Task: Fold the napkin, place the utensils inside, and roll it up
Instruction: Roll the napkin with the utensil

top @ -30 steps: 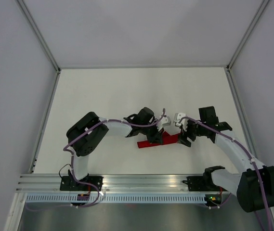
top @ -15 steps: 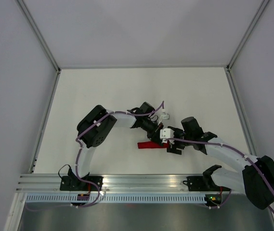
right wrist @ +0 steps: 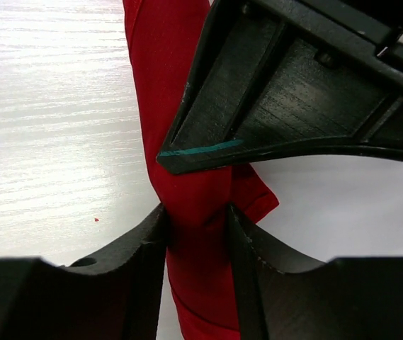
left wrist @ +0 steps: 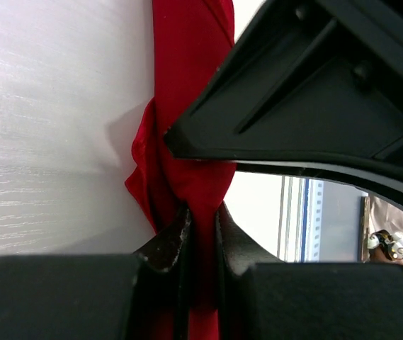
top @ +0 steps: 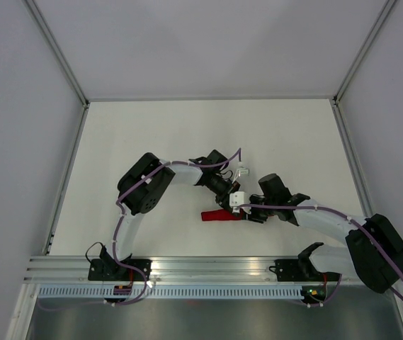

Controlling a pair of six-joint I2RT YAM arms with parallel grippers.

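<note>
The red napkin [top: 215,215] lies rolled into a narrow bundle on the white table, just ahead of the arm bases. My left gripper [top: 231,205] is shut on its right part; in the left wrist view the fingers pinch the red cloth [left wrist: 187,106]. My right gripper [top: 242,214] is closing on the same bundle right beside it; in the right wrist view its fingers squeeze the roll [right wrist: 162,85]. The two grippers face each other and almost touch. The utensils are hidden.
The white table [top: 151,134] is walled by grey panels at the left, back and right. An aluminium rail [top: 208,269] with the arm bases runs along the near edge.
The right gripper has closed in toward the left one over the napkin's right end. The right arm swung left and down. The visible red cloth has shrunk to a shorter, tighter bundle.
</note>
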